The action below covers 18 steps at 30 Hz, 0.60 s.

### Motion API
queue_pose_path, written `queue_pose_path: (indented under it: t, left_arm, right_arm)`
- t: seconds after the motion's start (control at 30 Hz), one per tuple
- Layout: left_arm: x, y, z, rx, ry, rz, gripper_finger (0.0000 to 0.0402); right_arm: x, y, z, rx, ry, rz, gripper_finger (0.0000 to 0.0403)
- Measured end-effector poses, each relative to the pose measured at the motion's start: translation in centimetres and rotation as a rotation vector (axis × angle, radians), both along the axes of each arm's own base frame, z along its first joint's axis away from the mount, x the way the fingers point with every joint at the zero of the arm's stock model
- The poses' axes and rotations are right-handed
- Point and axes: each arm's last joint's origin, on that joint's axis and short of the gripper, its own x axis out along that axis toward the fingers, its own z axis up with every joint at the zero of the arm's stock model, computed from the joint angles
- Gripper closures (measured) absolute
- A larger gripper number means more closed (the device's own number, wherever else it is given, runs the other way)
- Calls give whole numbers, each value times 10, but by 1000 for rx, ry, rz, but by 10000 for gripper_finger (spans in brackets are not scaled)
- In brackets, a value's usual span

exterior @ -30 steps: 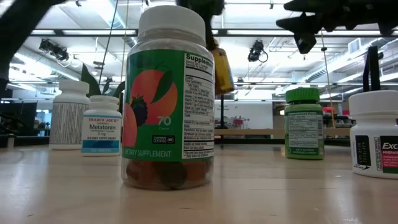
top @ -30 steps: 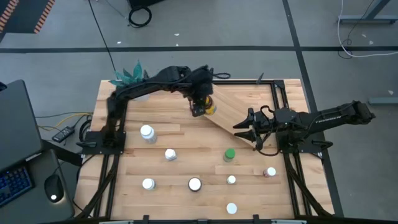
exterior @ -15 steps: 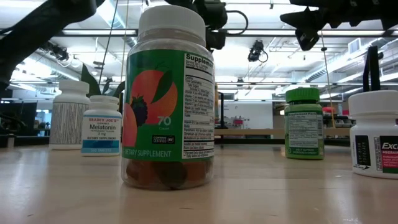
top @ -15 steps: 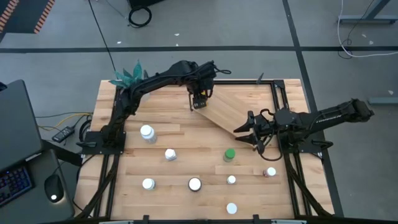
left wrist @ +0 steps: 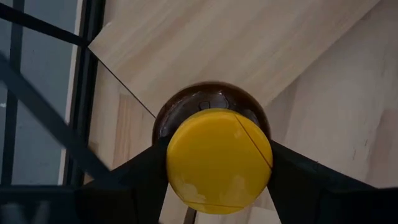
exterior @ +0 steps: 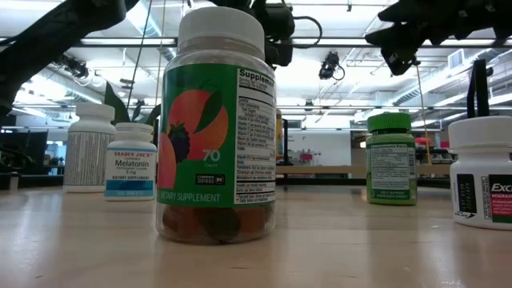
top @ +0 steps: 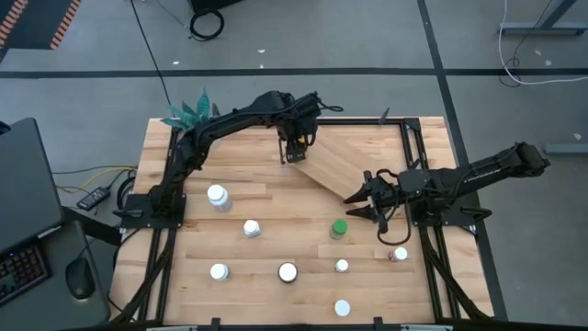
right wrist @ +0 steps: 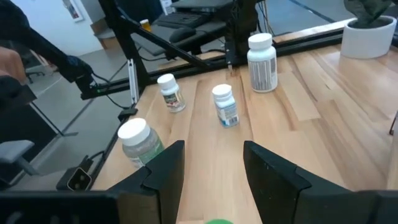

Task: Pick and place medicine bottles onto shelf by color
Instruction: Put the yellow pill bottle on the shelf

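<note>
The amber bottle with a yellow cap (left wrist: 217, 158) is at the far-left corner of the shelf (top: 354, 156), a tilted light-wood board in a black wire frame. My left gripper (top: 294, 153) is shut on it, pointing steeply down. My right gripper (top: 361, 204) hovers open over the shelf's near-right end, just beyond the green-capped bottle (top: 339, 228). Several white-capped bottles (top: 251, 228) and a pinkish one (top: 399, 254) stand upright on the near half of the table. The gripper hides whether the amber bottle's base rests on the board. My left gripper pinches the amber bottle by the sides of its yellow cap (left wrist: 176, 155), one dark finger (left wrist: 140, 180) on each side. The fingers come from above, pointing steeply down. The bottle stays upright below them at the board's corner.
A white pot with a green plant (top: 188, 112) stands at the table's far-left corner. The black frame (top: 409, 138) runs along the shelf's right side. A large green-labelled bottle (exterior: 216, 128) fills the low view. A laptop (top: 23, 202) sits left of the table.
My left gripper has gone down and toward the table's far-left with the amber bottle, bringing it upright to the shelf's far-left corner. It has moved only slowly for the last half second. My right gripper has tipped slightly downward, still open.
</note>
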Motion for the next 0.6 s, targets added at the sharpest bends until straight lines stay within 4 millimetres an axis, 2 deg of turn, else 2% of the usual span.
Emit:
queue_pose_path:
  t: [0.27,0.6]
  left_arm:
    - [3,1,-4,22,12,-16,159]
    - [4,2,-4,39,1,-11,129]
  right_arm:
    - [1,0,-1,6,4,-1,231]
    - [1,0,-1,5,5,-1,231]
